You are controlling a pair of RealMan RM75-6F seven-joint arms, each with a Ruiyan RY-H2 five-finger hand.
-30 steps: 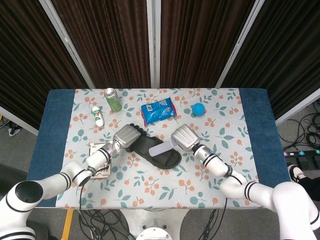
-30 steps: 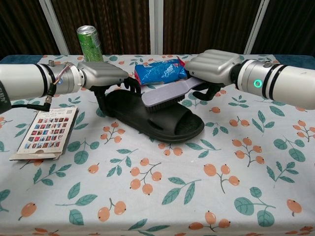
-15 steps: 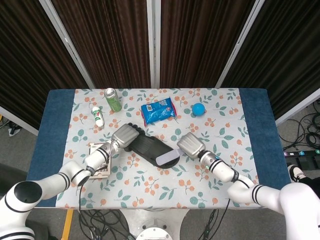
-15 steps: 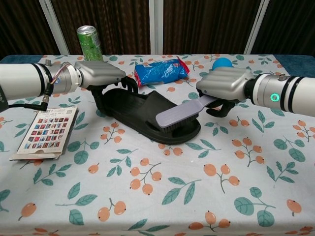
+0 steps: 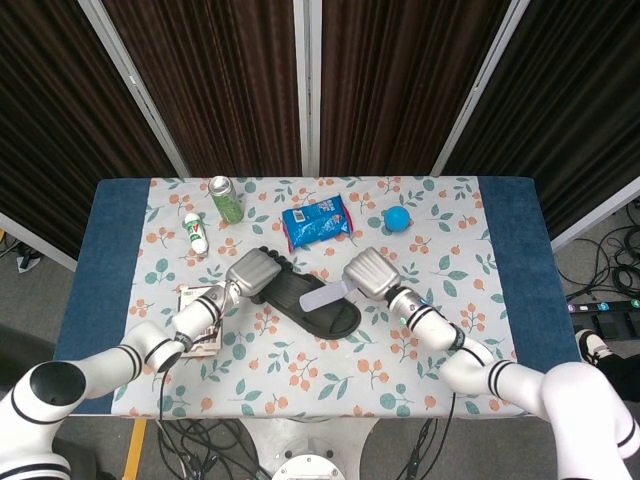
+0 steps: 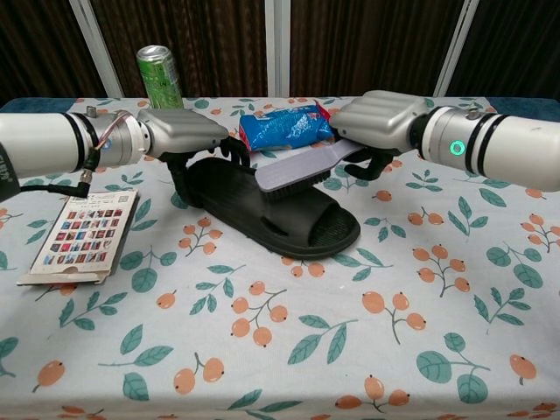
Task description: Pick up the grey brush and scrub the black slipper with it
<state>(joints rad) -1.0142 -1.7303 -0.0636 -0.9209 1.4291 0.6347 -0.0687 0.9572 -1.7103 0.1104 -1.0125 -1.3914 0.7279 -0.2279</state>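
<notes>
The black slipper (image 5: pixel 318 306) (image 6: pixel 289 214) lies in the middle of the table, toe end towards my right. My left hand (image 5: pixel 253 271) (image 6: pixel 181 132) holds its heel end, fingers curled over the rim. My right hand (image 5: pixel 368 273) (image 6: pixel 378 120) grips the handle of the grey brush (image 5: pixel 322 298) (image 6: pixel 302 169). The brush head rests, bristles down, on the slipper's strap near its middle.
A green can (image 5: pixel 225 198) (image 6: pixel 161 74) stands and a small white bottle (image 5: pixel 194 232) lies at the back left. A blue snack bag (image 5: pixel 317 221) (image 6: pixel 286 128) lies behind the slipper, a blue ball (image 5: pixel 398 218) at the back right. A printed card (image 5: pixel 196 305) (image 6: pixel 81 229) lies under my left forearm.
My right hand has pulled the brush back from the slipper's toe end to its middle, towards my left hand. The left hand has stayed on the heel.
</notes>
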